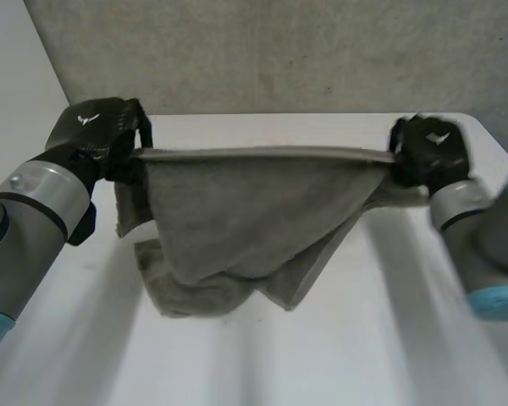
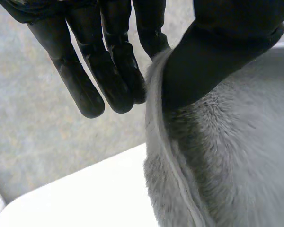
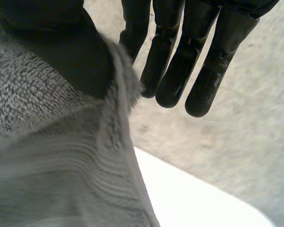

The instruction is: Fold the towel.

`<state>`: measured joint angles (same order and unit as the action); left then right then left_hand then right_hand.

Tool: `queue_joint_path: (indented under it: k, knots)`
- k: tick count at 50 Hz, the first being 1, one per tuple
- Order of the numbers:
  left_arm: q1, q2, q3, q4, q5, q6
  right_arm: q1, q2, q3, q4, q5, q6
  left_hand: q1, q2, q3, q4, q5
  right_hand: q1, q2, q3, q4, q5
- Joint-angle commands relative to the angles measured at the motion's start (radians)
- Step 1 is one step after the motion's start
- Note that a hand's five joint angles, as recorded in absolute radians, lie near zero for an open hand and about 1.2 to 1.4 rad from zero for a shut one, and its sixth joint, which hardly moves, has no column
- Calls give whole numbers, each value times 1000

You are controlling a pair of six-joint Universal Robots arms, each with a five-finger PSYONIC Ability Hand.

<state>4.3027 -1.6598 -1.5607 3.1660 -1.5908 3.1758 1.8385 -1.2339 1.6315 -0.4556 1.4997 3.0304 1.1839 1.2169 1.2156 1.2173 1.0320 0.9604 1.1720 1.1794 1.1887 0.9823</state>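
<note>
A grey towel (image 1: 237, 228) hangs stretched between my two hands, its top edge taut and level above the white table (image 1: 364, 338), its lower part sagging in folds onto the table. My left hand (image 1: 102, 127) is at the towel's top left corner. In the left wrist view the thumb (image 2: 217, 52) pinches the towel's edge (image 2: 236, 165) against a finger, while the other fingers (image 2: 85, 85) stay straight. My right hand (image 1: 432, 152) holds the top right corner. The right wrist view shows the towel (image 3: 52, 156) pinched between its thumb and one finger (image 3: 180, 61).
A grey wall (image 1: 279, 51) rises behind the table's far edge. Bare tabletop lies in front of the towel and on both sides of it. My two forearms come in along the left and right sides of the table.
</note>
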Motion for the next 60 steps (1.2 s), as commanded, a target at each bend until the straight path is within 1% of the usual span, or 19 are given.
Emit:
queue_joint_path:
  k: [1,9,15,19,23,25,29,32,34,36,37,38,39,40,41,44,51,53,60]
  knots:
    - [23,-11,-68,-3,8,10,-117,-180,-34,340,-243,-267,212,179,181,179,190,436,224,217,208,239]
    - [15,-9,-165,-11,61,121,-110,-269,-73,664,-280,-422,212,179,181,179,190,436,224,217,208,239]
    - [11,-64,-199,-6,91,194,-105,-246,-76,790,-288,-502,212,179,181,179,190,436,224,217,208,239]
    - [14,-135,-180,-3,92,230,-68,-133,-111,853,-265,-615,212,179,181,179,190,436,224,217,208,239]
    - [15,-260,-92,3,85,337,-45,-47,-159,891,-226,-693,212,179,181,179,190,436,224,217,208,239]
    - [15,-299,-38,3,81,387,-29,26,-250,907,-168,-748,212,179,181,179,190,436,224,217,208,239]
    - [11,-354,188,9,63,502,2,97,-401,894,-110,-751,212,179,181,179,190,436,224,217,208,239]
    - [9,-362,287,25,58,509,30,151,-601,832,-66,-740,212,179,181,179,190,436,224,217,208,239]
    - [8,-386,516,109,55,507,33,165,-706,761,-55,-729,212,179,181,179,190,436,224,217,208,239]
    - [8,-391,625,170,54,506,36,165,-862,552,-44,-694,212,179,181,179,190,436,224,217,208,239]
    - [8,-393,722,239,48,504,36,165,-863,551,-44,-694,212,179,181,179,190,436,224,217,208,239]
    - [8,-393,723,239,48,504,38,153,-890,419,-42,-667,212,179,181,179,190,436,224,217,208,239]
    - [8,-391,787,308,42,501,36,127,-883,279,-42,-644,212,179,181,179,190,436,224,217,208,239]
    - [8,-385,821,362,35,498,36,126,-883,278,-42,-643,212,179,181,179,190,436,224,217,208,239]
    - [8,-385,821,362,35,498,34,91,-860,159,-33,-621,212,179,181,179,190,436,224,217,208,239]
    - [9,-359,814,419,23,491,36,24,-753,33,-36,-611,212,179,181,179,190,436,224,217,208,239]
    - [32,-282,568,404,-4,412,33,-35,-537,46,-47,-601,212,179,181,179,190,436,224,217,208,239]
    - [57,-249,400,407,2,379,33,-35,-473,61,-47,-602,212,179,181,179,190,436,224,217,208,239]
    - [84,-233,98,433,5,331,33,-33,-187,179,-68,-601,212,179,181,179,190,436,224,217,208,239]
